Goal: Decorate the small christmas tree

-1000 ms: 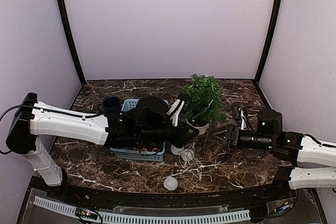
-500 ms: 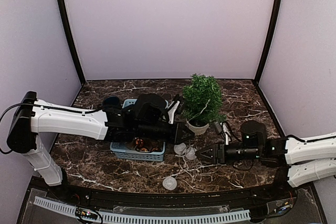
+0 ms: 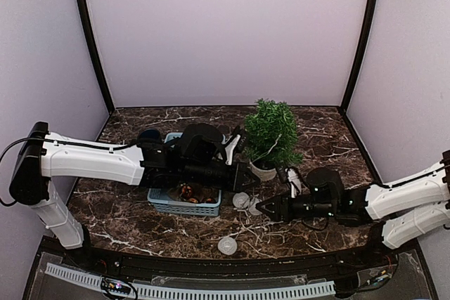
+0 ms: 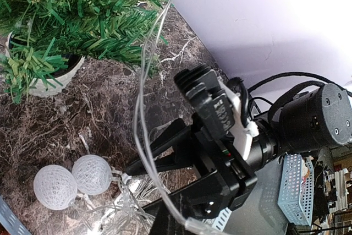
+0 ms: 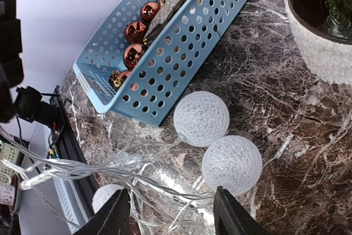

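The small christmas tree [image 3: 271,130] stands in its white pot [image 3: 264,170] right of centre; it also fills the top left of the left wrist view [image 4: 82,15]. A clear light string [image 4: 144,108] with white woven balls runs down from its branches. My left gripper [image 3: 247,175] is next to the pot, shut on that string. Two balls [image 5: 201,118] [image 5: 231,164] lie on the marble beside the basket. My right gripper [image 5: 173,213] is open low over the tangled wires just short of them, a finger [image 5: 115,216] on each side.
A blue perforated basket [image 3: 184,205] holding copper baubles [image 5: 135,54] sits under my left arm. A third white ball [image 3: 227,245] lies near the front edge. Loose wire loops [image 3: 253,224] spread over the marble between the ball pair and that edge.
My right arm has swung left and lower, from beside the pot to the two balls, and its jaws have narrowed somewhat. The left arm has shifted only slightly.
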Controlling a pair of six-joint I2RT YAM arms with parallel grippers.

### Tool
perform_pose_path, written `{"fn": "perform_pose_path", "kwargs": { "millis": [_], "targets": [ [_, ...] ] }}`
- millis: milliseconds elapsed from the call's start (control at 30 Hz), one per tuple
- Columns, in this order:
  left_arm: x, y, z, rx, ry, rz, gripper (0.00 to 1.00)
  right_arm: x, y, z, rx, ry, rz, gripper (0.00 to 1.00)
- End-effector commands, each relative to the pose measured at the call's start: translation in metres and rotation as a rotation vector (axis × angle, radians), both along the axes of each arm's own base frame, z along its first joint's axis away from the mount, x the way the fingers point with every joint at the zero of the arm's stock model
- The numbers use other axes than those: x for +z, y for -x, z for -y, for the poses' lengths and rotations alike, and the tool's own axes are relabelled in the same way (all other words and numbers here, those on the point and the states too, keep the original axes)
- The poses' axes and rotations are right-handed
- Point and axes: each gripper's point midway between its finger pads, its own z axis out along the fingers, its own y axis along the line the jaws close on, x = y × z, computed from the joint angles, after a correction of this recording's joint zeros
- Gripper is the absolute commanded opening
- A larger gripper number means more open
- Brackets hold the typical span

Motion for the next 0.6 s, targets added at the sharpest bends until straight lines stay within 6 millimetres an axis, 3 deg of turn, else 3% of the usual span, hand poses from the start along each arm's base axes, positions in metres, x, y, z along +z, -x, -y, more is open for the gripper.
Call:
{"fn": "perform_pose_path", "kwargs": {
  "millis": [0, 100, 233, 267, 400, 567],
  "targets": [
    [0.034, 0.0, -0.001, -0.004, 0.061, 0.018, 0.0, 0.015, -0.005, -0.02, 0.041, -0.043, 0.055, 0.49],
    [0.034, 0.001, -0.001, -0.006, 0.062, 0.016, 0.0, 0.015, -0.007, -0.026, 0.048, -0.055, 0.064, 0.39],
    [0.033, -0.001, -0.004, 0.006, 0.056, 0.025, 0.0, 0.022, -0.012, -0.028, 0.03, -0.064, 0.08, 0.04],
    [0.032, -0.003, -0.008, 0.017, 0.052, 0.029, 0.0, 0.024, -0.014, -0.026, 0.013, -0.064, 0.08, 0.0],
    [0.027, -0.014, -0.026, 0.07, 0.026, 0.031, 0.0, 0.03, -0.023, -0.001, -0.115, -0.039, 0.067, 0.0],
    [0.02, -0.025, -0.045, 0.121, 0.004, 0.029, 0.0, 0.052, -0.027, 0.05, -0.299, -0.035, 0.079, 0.0]
  ]
}}
